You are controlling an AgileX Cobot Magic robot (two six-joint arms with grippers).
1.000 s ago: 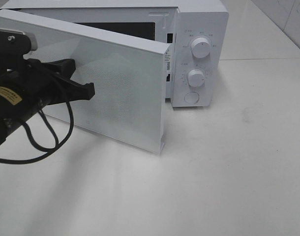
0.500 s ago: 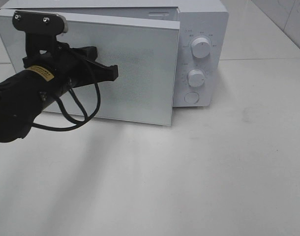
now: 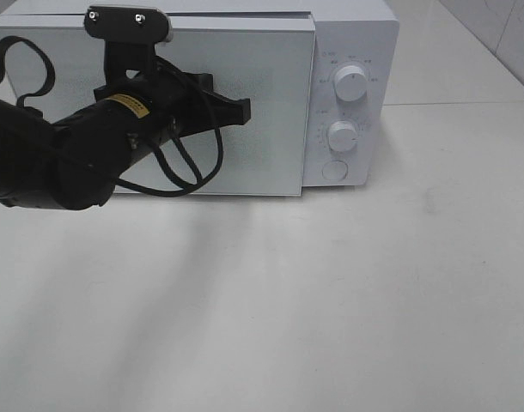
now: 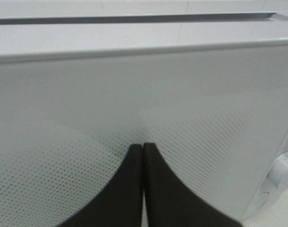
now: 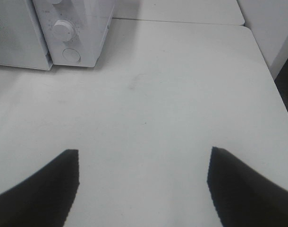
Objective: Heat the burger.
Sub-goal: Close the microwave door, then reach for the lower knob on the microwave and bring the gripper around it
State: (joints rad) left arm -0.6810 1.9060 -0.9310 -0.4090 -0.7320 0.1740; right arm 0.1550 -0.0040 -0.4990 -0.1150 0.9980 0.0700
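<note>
Left tool [image 3: 246, 110]: clenched, empty, tips against microwave door [image 3: 271, 159].
Change: door stood ajar a second ago, now flush shut.
Burger: unseen; presumably inside; lower dial [image 3: 342, 135], 3 o'clock of door, next.
Right tool [image 5: 143, 151]: released, idle above counter [image 5: 182, 94].
Room: white counter, tiled wall [image 3: 502, 34] at 1 o'clock.

Bright, even light casts soft shadows on the table [image 3: 374, 300]; left wrist view slightly blurred.

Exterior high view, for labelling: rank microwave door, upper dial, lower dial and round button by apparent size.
1. microwave door
2. upper dial and lower dial, alike
3. round button, only slightly smaller
</note>
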